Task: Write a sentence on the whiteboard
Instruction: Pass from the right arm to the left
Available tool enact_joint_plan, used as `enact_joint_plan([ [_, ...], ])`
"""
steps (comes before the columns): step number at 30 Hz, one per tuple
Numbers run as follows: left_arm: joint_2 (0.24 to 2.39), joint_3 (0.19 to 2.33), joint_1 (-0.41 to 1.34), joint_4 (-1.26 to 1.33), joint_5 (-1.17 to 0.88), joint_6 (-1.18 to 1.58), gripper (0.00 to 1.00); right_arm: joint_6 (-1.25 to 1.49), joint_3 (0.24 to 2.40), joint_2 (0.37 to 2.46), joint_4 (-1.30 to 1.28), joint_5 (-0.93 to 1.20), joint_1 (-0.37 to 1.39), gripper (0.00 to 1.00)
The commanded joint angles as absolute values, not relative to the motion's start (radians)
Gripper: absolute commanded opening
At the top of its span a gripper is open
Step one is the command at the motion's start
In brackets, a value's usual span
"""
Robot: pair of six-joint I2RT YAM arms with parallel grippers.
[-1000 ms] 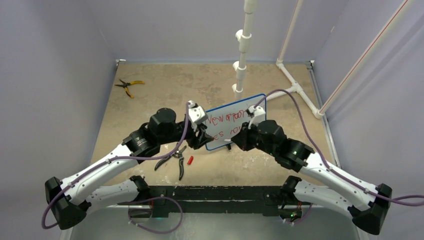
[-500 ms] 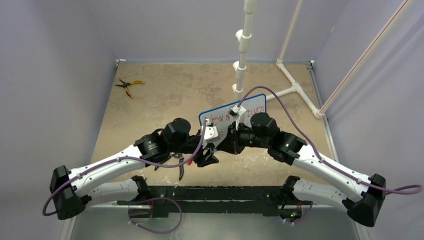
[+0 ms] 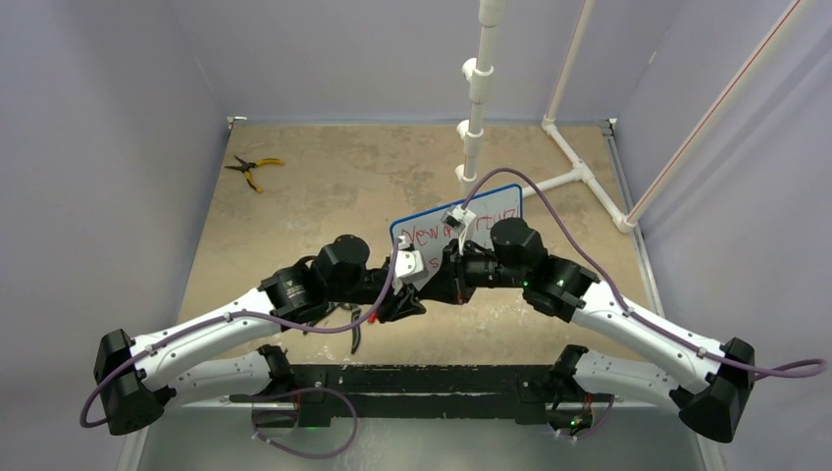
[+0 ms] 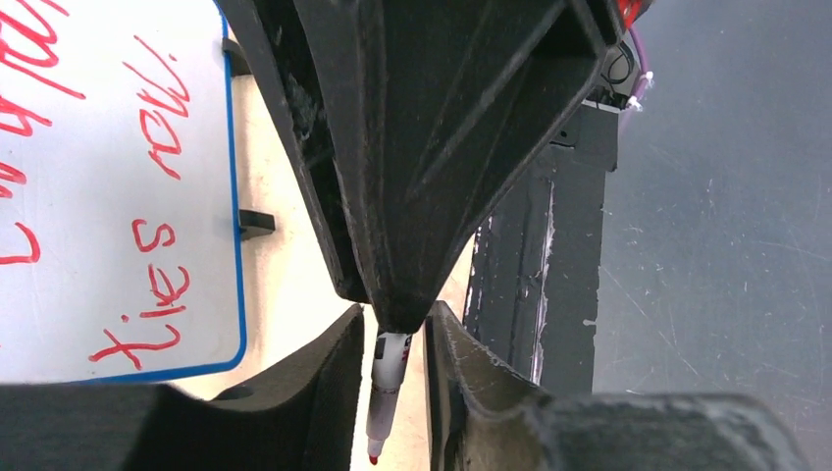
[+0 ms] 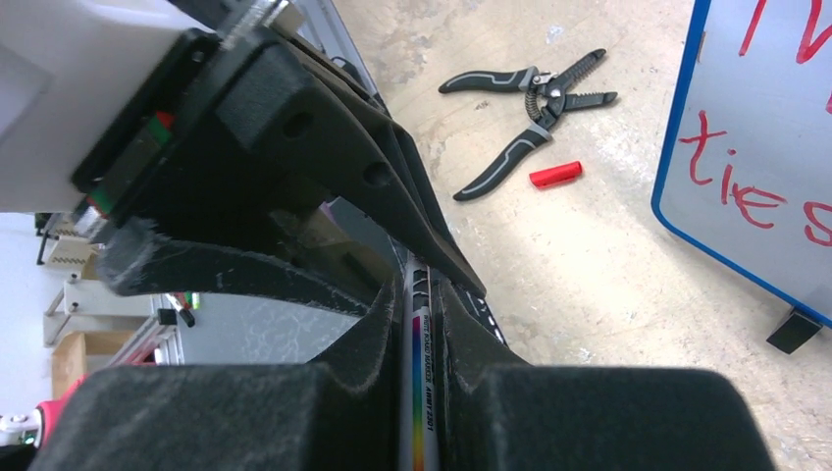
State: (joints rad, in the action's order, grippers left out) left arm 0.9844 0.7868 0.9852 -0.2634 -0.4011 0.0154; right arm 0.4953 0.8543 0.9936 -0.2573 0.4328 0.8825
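The whiteboard (image 3: 495, 208), blue-framed, stands mid-table, and the red sentence (image 3: 424, 235) on it is partly hidden by the arms. Both grippers meet in front of its near left corner. My right gripper (image 5: 417, 294) is shut on a white marker (image 5: 420, 392) with a rainbow stripe. In the left wrist view the marker's red-tipped end (image 4: 385, 392) hangs between the fingers of my left gripper (image 4: 392, 334). That gripper is open, with thin gaps on both sides of the marker. Beside it I see the whiteboard (image 4: 98, 196) and the sentence (image 4: 147, 294). The right wrist view also catches the whiteboard (image 5: 765, 128).
Grey-black cutters (image 5: 530, 123) and a red marker cap (image 5: 555, 175) lie on the table left of the board, mostly under the left arm. Yellow-handled pliers (image 3: 253, 167) lie far back left. A white pipe frame (image 3: 473, 137) stands behind the board.
Both arms swung inward and met in front of the board. The left jaws came around the marker's tip end and narrowed. The right gripper kept its hold on the marker.
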Motion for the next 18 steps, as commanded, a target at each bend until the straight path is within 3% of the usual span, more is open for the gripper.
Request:
enact_joint_plan([
  [1, 0.96, 0.775, 0.995, -0.23, -0.46, 0.028, 0.19, 0.513, 0.891, 0.944, -0.187, 0.437, 0.882, 0.0],
  [3, 0.956, 0.775, 0.994, -0.232, -0.461, 0.031, 0.0, 0.522, 0.892, 0.931, -0.186, 0.425, 0.882, 0.0],
  [6, 0.921, 0.767, 0.994, -0.209, -0.423, 0.055, 0.0, 0.533, 0.891, 0.911, -0.187, 0.4, 0.882, 0.08],
  [10, 0.901, 0.751, 0.994, -0.156, -0.341, 0.127, 0.0, 0.588, 0.857, 0.847, -0.141, 0.339, 0.882, 0.49],
  [12, 0.906, 0.749, 0.994, -0.137, -0.308, 0.168, 0.0, 0.637, 0.819, 0.799, -0.089, 0.294, 0.882, 0.64],
  [14, 0.904, 0.737, 0.994, -0.092, -0.28, 0.235, 0.0, 0.678, 0.753, 0.749, -0.011, 0.252, 0.883, 0.71],
  [18, 0.894, 0.657, 0.994, 0.109, -0.268, 0.385, 0.0, 0.747, 0.635, 0.688, 0.176, 0.167, 0.882, 0.73],
])
